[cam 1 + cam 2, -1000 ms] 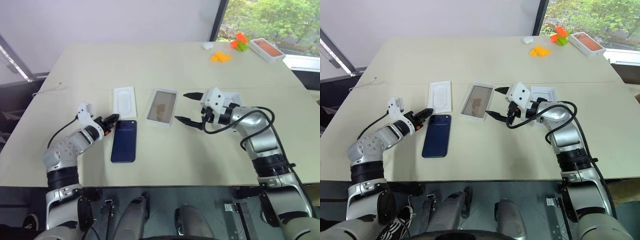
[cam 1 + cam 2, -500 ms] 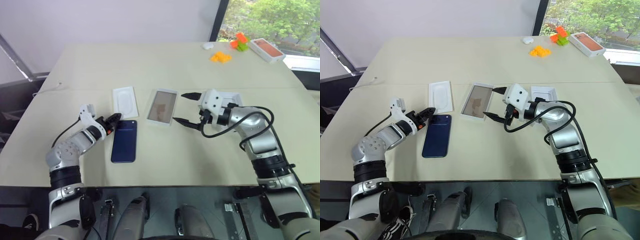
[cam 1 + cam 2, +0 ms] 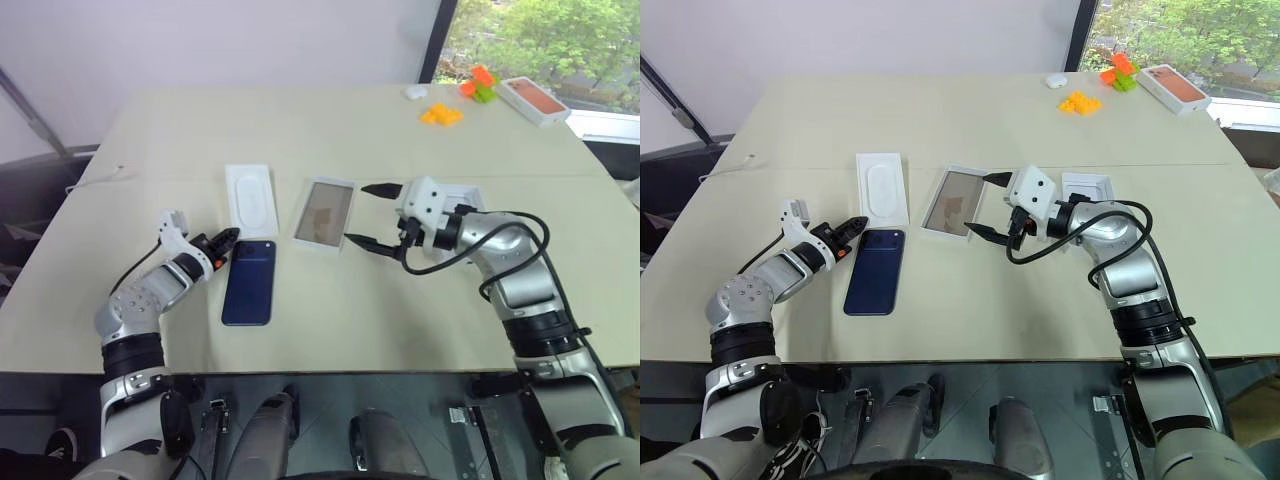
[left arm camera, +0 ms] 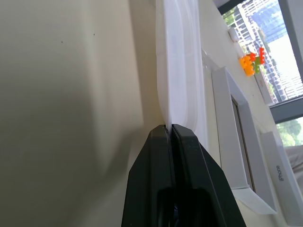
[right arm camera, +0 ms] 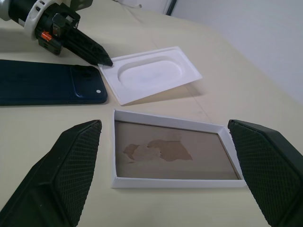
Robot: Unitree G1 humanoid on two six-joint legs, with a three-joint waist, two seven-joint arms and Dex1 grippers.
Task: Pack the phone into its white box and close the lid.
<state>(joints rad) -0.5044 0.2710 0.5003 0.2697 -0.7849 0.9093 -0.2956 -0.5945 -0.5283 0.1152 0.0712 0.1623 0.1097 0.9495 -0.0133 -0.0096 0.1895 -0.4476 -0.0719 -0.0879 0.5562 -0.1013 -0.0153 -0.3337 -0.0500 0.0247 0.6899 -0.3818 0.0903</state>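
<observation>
The dark blue phone (image 3: pixel 249 282) lies flat, camera end toward the far side. Just beyond it is a thin white insert tray (image 3: pixel 252 198) with an oval recess. My left gripper (image 3: pixel 232 235) is shut on its near corner, and in the right wrist view the tray's far end tilts up off the table. The white box (image 3: pixel 325 213), open with a brownish floor, lies to the right of the tray. My right gripper (image 3: pixel 357 213) hangs open at its right edge, holding nothing. The lid (image 3: pixel 466 194) lies behind that gripper, partly hidden.
At the far right corner are a white box with an orange-red top (image 3: pixel 535 98), orange bricks (image 3: pixel 441 114), an orange and green piece (image 3: pixel 478 83) and a small white object (image 3: pixel 415 91). A thin cable (image 3: pixel 100 178) lies at the table's left edge.
My left gripper's fingers have closed on the insert tray's near corner, and the far end of the tray has come up a little. The right arm has kept still.
</observation>
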